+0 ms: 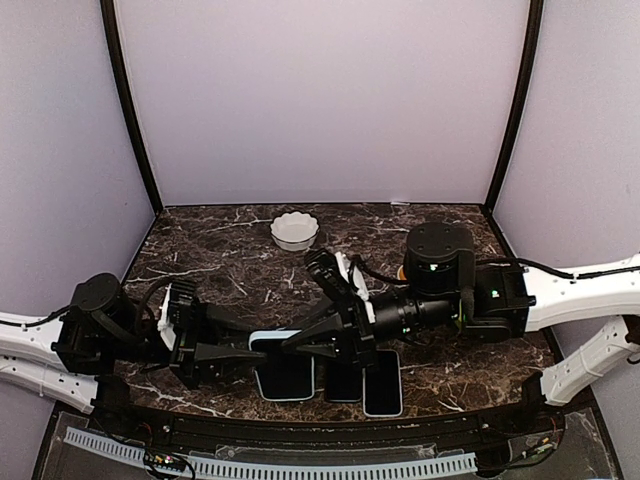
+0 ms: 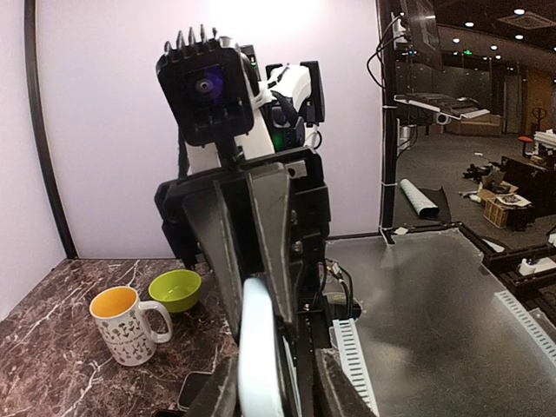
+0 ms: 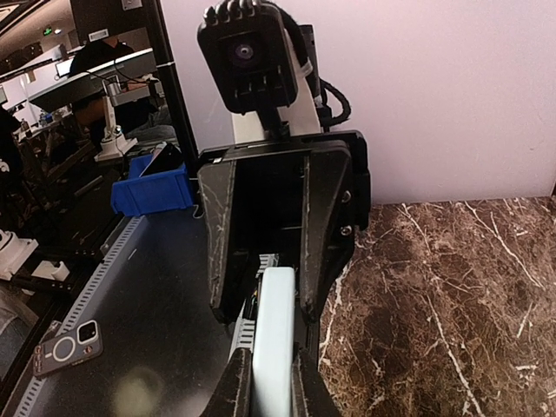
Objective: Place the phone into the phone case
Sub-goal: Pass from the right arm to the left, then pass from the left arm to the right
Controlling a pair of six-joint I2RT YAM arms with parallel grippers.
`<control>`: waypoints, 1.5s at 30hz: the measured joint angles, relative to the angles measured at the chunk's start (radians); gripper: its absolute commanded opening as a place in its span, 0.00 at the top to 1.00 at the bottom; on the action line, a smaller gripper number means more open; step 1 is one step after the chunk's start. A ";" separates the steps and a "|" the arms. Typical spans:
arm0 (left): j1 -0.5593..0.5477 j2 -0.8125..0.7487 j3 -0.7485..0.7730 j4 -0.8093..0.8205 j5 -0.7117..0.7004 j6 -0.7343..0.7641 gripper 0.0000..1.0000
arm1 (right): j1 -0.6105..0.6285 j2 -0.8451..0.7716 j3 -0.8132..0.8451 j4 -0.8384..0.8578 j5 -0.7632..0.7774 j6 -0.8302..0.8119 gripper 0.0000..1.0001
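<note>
The right gripper clamps my light-blue phone case, the left still closing around it from the opposite side, at the table's near edge; dark phone just right.

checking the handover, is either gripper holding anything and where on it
Only one grips the light blue phone case edge-on: the right gripper pinches its thin rim from one end, the left gripper straddles the opposite end, fingers not yet closed on its sides.

1. Top view: even, soft light; the dark marble table carries faint sheen, no hard shadows.
2. Left wrist view: glare blows out the back wall at top; room behind dim.
3. Both wrist views: bent edges, near fingers soft.
</note>
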 measured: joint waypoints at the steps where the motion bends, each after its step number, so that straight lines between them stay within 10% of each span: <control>1: 0.000 0.006 0.006 0.000 0.002 0.000 0.95 | 0.000 0.000 0.000 -0.003 0.000 0.000 1.00; 8: 0.004 0.019 0.027 -0.021 -0.027 -0.016 1.00 | 0.000 -0.002 0.001 -0.013 0.001 -0.016 1.00; 12: 0.002 0.014 0.028 -0.030 -0.046 -0.014 1.00 | 0.000 -0.003 0.000 -0.013 0.018 -0.011 0.48; 17: 0.000 -0.015 0.016 -0.052 -0.068 0.003 1.00 | 0.000 -0.034 -0.037 0.027 0.056 0.003 0.39; 21: 0.000 -0.064 -0.003 -0.051 -0.078 0.008 1.00 | -0.001 -0.043 -0.089 0.053 0.083 0.024 0.45; 30: 0.001 -0.069 -0.003 -0.042 -0.085 0.007 1.00 | -0.006 0.010 -0.130 0.140 0.055 0.076 1.00; 35: 0.002 -0.074 -0.003 -0.040 -0.121 -0.036 1.00 | -0.013 0.016 -0.133 0.166 0.046 0.055 1.00; 41: 0.001 -0.041 0.037 -0.105 -0.214 -0.041 0.39 | -0.024 0.018 -0.138 0.157 0.089 0.108 1.00; 45: 0.001 0.053 0.156 -0.232 -0.306 -0.033 0.16 | -0.087 0.018 -0.150 0.145 0.131 0.209 1.00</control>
